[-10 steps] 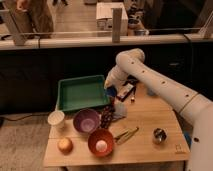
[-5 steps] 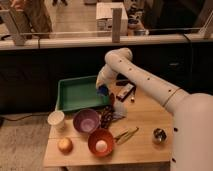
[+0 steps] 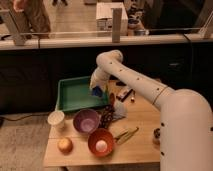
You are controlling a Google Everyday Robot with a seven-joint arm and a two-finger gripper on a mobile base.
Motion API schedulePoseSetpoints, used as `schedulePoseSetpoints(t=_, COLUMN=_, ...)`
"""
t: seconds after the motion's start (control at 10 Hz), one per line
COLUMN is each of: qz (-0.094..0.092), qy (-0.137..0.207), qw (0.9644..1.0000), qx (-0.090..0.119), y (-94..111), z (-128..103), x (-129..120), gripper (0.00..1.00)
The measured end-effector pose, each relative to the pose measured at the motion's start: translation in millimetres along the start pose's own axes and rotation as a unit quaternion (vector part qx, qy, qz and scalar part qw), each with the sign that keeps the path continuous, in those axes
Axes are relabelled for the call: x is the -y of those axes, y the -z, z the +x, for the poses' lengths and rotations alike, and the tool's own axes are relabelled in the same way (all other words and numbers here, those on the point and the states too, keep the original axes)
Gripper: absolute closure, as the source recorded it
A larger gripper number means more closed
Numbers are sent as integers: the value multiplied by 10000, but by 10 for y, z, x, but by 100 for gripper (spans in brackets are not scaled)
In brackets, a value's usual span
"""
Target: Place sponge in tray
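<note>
Hovering above the tray near its right rim, the end effector clamps the sponge.

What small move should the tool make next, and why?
Probably a short shift to the left and down, toward the middle of the tray, before letting go. The tool hangs over the right edge of the green tray with the blue sponge in its grip. Dropped from here, the sponge might land on the rim or outside.
</note>
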Motion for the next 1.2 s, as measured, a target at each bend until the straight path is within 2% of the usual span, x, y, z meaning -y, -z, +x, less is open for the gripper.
schedulePoseSetpoints(t=0.5, qz=-58, qy=106, qw=9996, qx=253, y=-280, z=-10, x=58, gripper=96)
schedulePoseSetpoints(t=0.8, qz=-67, qy=133, qw=9992, qx=361, y=-371, z=6, x=69, gripper=95)
schedulePoseSetpoints(t=0.9, qz=-72, qy=131, qw=9990, qx=411, y=-409, z=14, x=92, gripper=90)
schedulePoseSetpoints(t=1.1, qz=-64, qy=115, qw=9987, qx=485, y=-453, z=18, x=119, gripper=73)
schedulePoseSetpoints(t=1.2, qz=-57, qy=103, qw=9986, qx=520, y=-475, z=24, x=129, gripper=59)
